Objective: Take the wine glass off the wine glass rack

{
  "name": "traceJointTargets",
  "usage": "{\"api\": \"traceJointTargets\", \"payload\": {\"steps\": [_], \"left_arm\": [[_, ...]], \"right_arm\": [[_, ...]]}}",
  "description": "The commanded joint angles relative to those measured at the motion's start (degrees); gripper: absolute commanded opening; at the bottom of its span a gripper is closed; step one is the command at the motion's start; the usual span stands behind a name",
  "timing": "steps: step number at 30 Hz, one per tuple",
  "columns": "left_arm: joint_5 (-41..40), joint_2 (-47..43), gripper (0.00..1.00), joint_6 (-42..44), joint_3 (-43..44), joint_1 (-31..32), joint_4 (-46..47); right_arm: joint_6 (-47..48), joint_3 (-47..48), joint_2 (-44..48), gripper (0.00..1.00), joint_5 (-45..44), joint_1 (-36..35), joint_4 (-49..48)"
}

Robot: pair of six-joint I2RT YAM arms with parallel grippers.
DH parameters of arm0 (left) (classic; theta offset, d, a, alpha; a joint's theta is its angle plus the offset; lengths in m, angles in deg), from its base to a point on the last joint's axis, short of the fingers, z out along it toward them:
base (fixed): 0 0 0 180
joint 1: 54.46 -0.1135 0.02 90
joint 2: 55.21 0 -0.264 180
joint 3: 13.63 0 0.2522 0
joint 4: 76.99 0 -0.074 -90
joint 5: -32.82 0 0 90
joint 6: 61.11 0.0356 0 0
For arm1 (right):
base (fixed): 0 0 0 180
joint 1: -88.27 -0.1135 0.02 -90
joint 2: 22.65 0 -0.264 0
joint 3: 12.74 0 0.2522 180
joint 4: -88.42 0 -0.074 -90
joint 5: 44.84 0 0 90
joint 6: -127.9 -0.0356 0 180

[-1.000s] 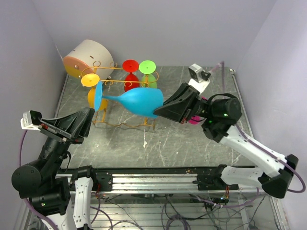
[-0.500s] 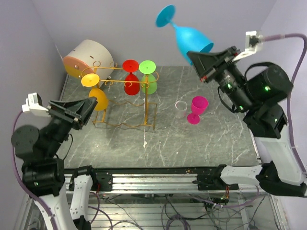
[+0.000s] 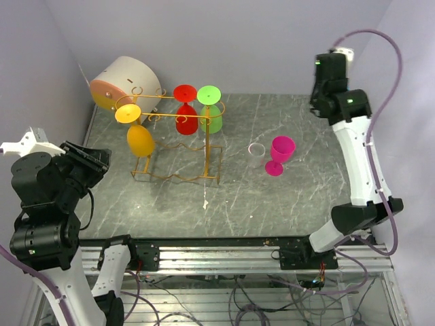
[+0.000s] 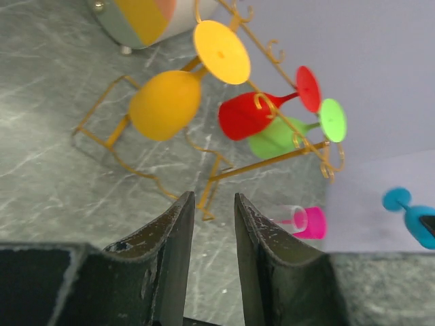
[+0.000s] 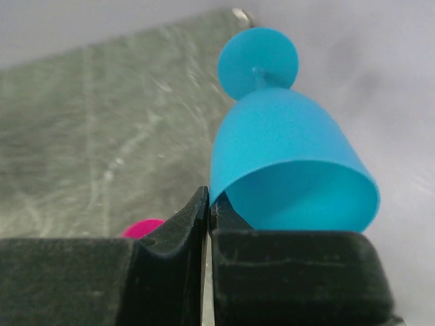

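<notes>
Rack (image 3: 206, 153) bears three glasses (image 3: 186, 122); right end effector (image 5: 207, 210) clamps blue wine glass (image 5: 285, 156), left end effector (image 4: 214, 231) parted.

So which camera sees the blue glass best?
The right wrist view: the blue glass fills it, rim pinched by the right end effector. The left wrist view catches a bit at its edge; the top view shows none.

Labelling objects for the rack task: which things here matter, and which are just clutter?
Job: wine glass rack; blue wine glass, rim pinched in right gripper; orange glass, red glass, green glass hanging on it.
Clutter: pink glass; clear cup; white-and-orange drum.
</notes>
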Motion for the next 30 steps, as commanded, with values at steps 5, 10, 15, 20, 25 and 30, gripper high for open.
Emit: {"api": "traceJointTargets", "payload": {"steps": [5, 10, 15, 20, 25, 30], "left_arm": [[-5.9, 1.5, 0.4, 7.2, -3.8, 1.2, -4.1], [-6.4, 0.9, 0.4, 7.3, -5.4, 1.4, -3.5], [-5.2, 0.5, 0.4, 7.0, -6.7, 1.5, -2.8], [-5.3, -0.5, 0.4, 7.1, -7.2, 1.9, -3.1], [-5.2, -2.0, 0.4, 7.0, -8.8, 2.4, -3.3], [-4.4, -2.5, 0.39, 6.9, -10.1, 2.7, -3.2]], "right_arm": [[-2.9, -14.3, 4.9, 0.0, 28.0, 22.3, 1.4], [-3.1, -24.2, 7.6, 0.0, 30.0, 22.6, -1.8], [-2.9, -30.2, 8.7, 0.0, 33.5, 22.8, -3.3], [-2.5, -33.1, 8.0, 0.0, 38.3, 22.8, -3.8], [-2.5, -36.1, 8.5, 0.0, 40.1, 22.7, -4.1], [-2.1, -38.7, 8.4, 0.0, 40.1, 21.2, -3.7]]}}
